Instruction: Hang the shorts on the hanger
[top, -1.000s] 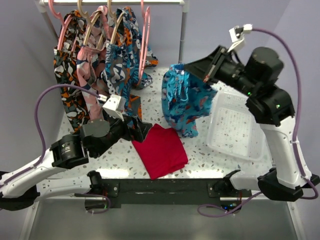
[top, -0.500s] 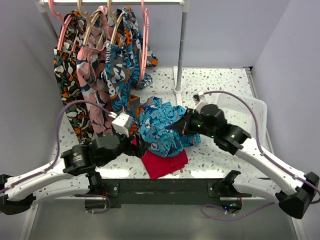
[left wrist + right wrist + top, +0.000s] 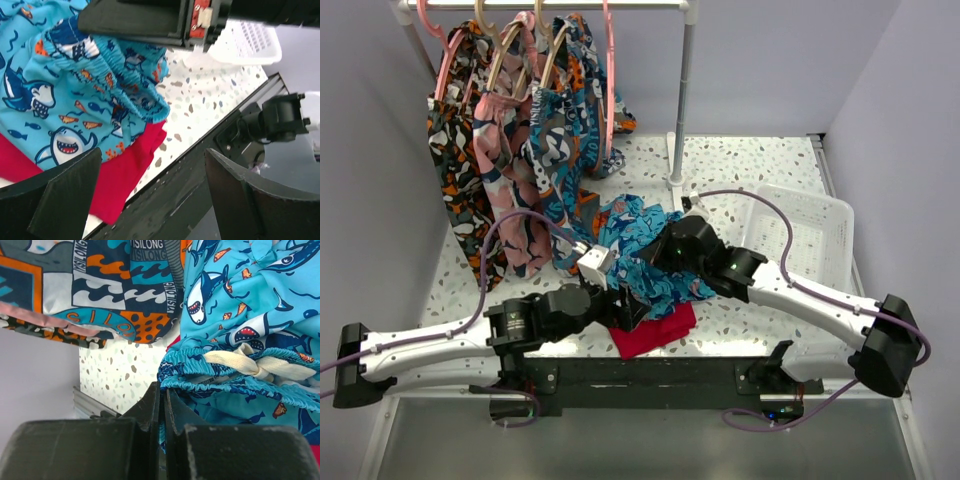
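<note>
The turquoise shorts (image 3: 632,243) lie bunched on the table, partly over a red cloth (image 3: 658,330). My right gripper (image 3: 665,258) is shut on the elastic waistband (image 3: 200,382), just left of the cream drawstring bow (image 3: 255,365). My left gripper (image 3: 623,308) stands open beside the shorts (image 3: 75,95), with part of them, the red cloth (image 3: 125,172) and the table edge between its fingers (image 3: 70,197). The pink hanger (image 3: 611,95) hangs bare on the rail at the back, apart from both grippers.
Several patterned shorts (image 3: 510,150) hang on wooden and pink hangers from the rail (image 3: 550,5), whose post (image 3: 682,100) stands behind the shorts. A white basket (image 3: 812,235) sits at the right. The black base bar (image 3: 650,375) runs along the near edge.
My right arm swung down from high on the right and brought the shorts onto the table centre. My left arm reached right toward them, its jaws narrowing slightly.
</note>
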